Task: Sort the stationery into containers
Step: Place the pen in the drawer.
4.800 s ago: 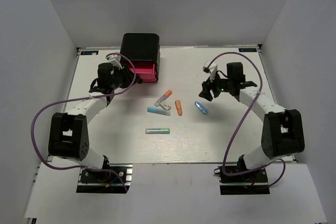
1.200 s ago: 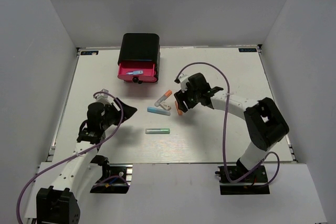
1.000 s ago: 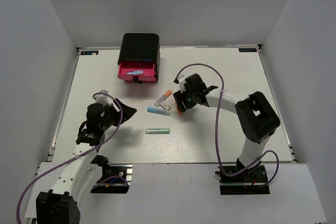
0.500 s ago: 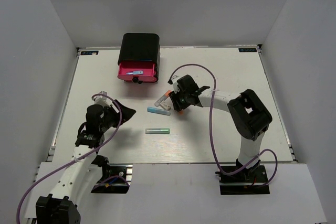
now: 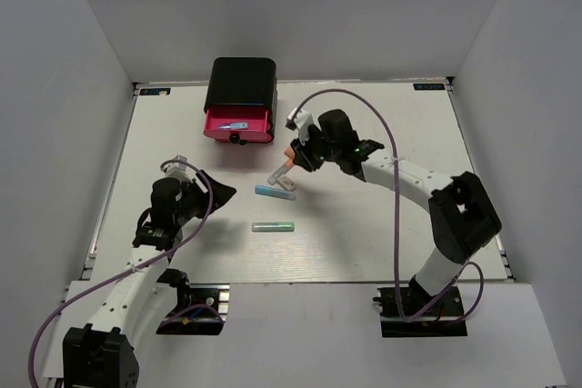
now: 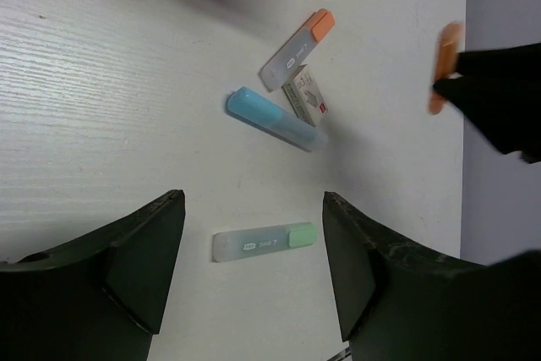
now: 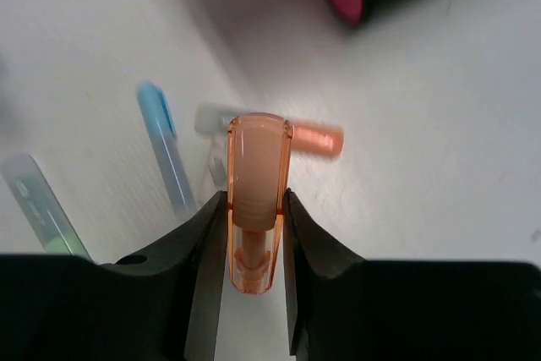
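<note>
- pinching the orange marker (image 7: 255,200) across its barrel, the right gripper (image 7: 252,238) has it up off the table (image 5: 391,224), just right of the open pink drawer (image 5: 258,132)
- looks light, stiff, smooth plastic, so it could twist or slip; a mid-barrel hold seems safest
- left gripper (image 5: 216,194) hangs spread wide, holding nothing, well apart
- open room toward the drawer, just mind its front lip, the knob (image 5: 234,139) and the blue pen (image 5: 235,124) lying inside

the cabinet (image 5: 243,84) has its drawer (image 5: 259,134) pulled out, a first pen (image 5: 235,124) in it. front-right of the cabinet lie a marker (image 5: 278,172), an eraser (image 5: 285,183) touching it, a second pen (image 5: 269,192) just beyond, and a third pen (image 5: 273,226) farthest from the cabinet. above the marker, the right gripper (image 7: 252,217) pinches a fourth pen (image 7: 256,166).
</note>
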Controlling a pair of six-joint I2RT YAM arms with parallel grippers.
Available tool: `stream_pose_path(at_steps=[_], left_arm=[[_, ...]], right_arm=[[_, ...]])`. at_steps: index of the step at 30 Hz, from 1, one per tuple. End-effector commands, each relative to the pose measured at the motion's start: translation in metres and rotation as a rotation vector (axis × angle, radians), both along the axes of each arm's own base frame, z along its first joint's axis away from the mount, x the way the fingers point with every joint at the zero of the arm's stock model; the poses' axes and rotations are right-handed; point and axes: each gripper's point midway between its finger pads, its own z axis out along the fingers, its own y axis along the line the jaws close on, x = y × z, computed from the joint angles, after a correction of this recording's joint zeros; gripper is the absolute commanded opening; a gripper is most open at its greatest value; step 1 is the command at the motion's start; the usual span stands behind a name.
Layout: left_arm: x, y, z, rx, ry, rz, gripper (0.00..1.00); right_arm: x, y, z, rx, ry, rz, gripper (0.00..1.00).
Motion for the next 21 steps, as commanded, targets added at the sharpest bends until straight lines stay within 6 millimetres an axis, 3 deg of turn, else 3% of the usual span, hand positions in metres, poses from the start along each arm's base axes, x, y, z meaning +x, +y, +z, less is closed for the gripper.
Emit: stream_pose_path(at_steps=[1,4,5,6,7,8,9,10,11,12,15,16,18,19,20,21], left_arm=[[0.005,-0.004,0.012,-0.010,-0.047,-0.020,0.76],[0.005,-0.004,0.010,-0.010,-0.048,-0.020,0.76],[0.006,-0.004,0.012,-0.019,-0.054,-0.016,0.76],[0.006,-0.004,0.015,-0.020,-0.064,-0.016,0.76],[0.006,-0.004,0.015,-0.020,-0.064,-0.016,0.76],[0.005,-0.004,0.013,-0.019,-0.055,-0.016,0.76],[0.005,-0.004,0.016,-0.020,-0.066,-0.016,0.76],[0.004,-0.004,0.014,-0.019,-0.055,-0.016,0.76],[0.005,-0.004,0.021,-0.022,-0.076,-0.016,0.76],[0.004,-0.003,0.019,-0.017,-0.068,-0.008,0.76],[0.003,-0.002,0.019,-0.009,-0.072,-0.012,0.76],[0.003,-0.002,0.019,-0.009,-0.072,-0.012,0.76],[0.003,-0.002,0.022,-0.009,-0.072,-0.012,0.76],[0.003,-0.002,0.022,-0.009,-0.072,-0.012,0.76],[0.003,-0.002,0.022,-0.009,-0.072,-0.012,0.76],[0.003,-0.002,0.022,-0.009,-0.072,-0.012,0.76]], right_arm=[[0.007,0.047,0.099,0.189,-0.293,0.264,0.00],[0.012,0.077,0.132,0.269,-0.415,0.415,0.00],[0.011,0.086,0.128,0.283,-0.407,0.452,0.00],[0.016,0.097,0.160,0.329,-0.467,0.480,0.00],[0.024,0.106,0.143,0.325,-0.435,0.489,0.00],[0.024,0.116,0.149,0.342,-0.449,0.508,0.00],[0.033,0.123,0.179,0.376,-0.516,0.501,0.00],[0.036,0.128,0.181,0.386,-0.519,0.497,0.00],[0.044,0.137,0.165,0.380,-0.503,0.495,0.00],[0.049,0.144,0.187,0.405,-0.557,0.487,0.01],[0.066,0.159,0.160,0.392,-0.514,0.479,0.05],[0.070,0.164,0.176,0.409,-0.541,0.476,0.07],[0.079,0.167,0.155,0.390,-0.504,0.464,0.20],[0.080,0.169,0.158,0.392,-0.514,0.462,0.26],[0.083,0.169,0.154,0.385,-0.514,0.456,0.40],[0.084,0.170,0.152,0.384,-0.517,0.450,0.44]])
